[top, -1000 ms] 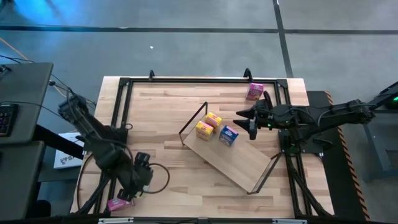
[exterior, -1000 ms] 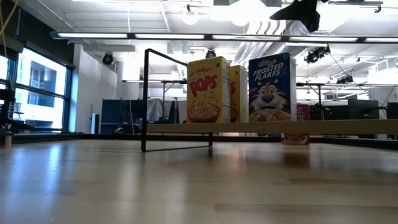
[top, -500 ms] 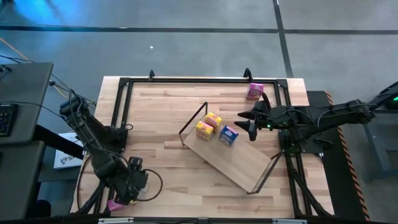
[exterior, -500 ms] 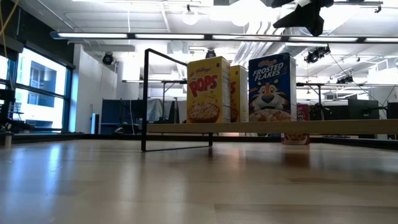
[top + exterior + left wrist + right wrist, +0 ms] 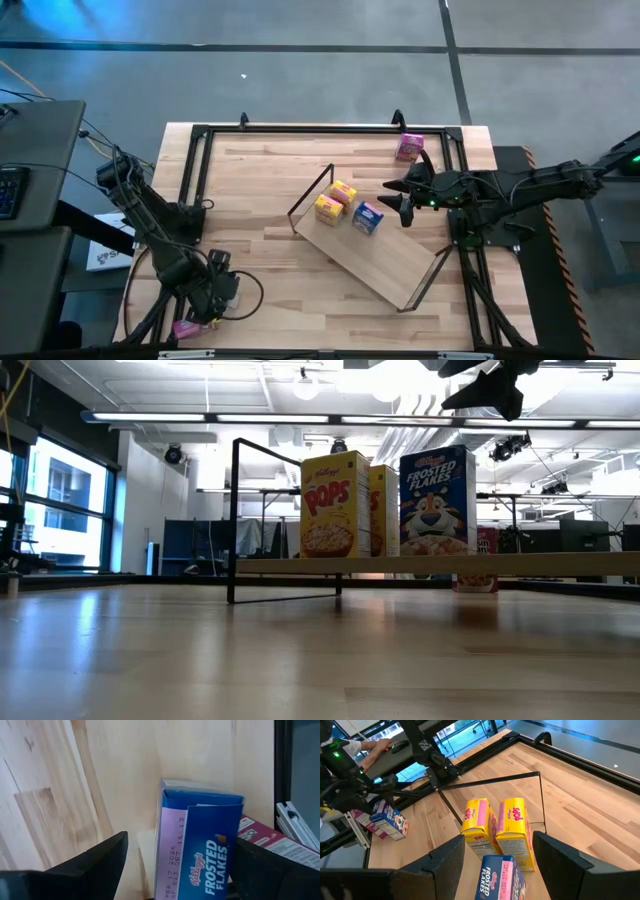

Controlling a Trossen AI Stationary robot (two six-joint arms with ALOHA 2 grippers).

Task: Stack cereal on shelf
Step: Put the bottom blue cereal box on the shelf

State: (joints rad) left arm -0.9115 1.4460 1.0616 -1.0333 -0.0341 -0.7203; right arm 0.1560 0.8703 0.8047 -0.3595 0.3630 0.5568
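at the table's near left corner, left gripper [image 5: 205, 305] spread wide over a blue frosted flakes box [image 5: 200, 847], fingers [image 5: 95, 862] either side and not touching it, a pink box [image 5: 186, 328] just beside. mid-table, the shelf [image 5: 385, 262] lying at a slant with two yellow boxes [image 5: 336, 202] and another blue box [image 5: 367, 218] upright at its left end. right gripper [image 5: 400, 198] hovering spread and empty just right of that blue box, and a second pink box [image 5: 409, 147] alone near the far right corner.
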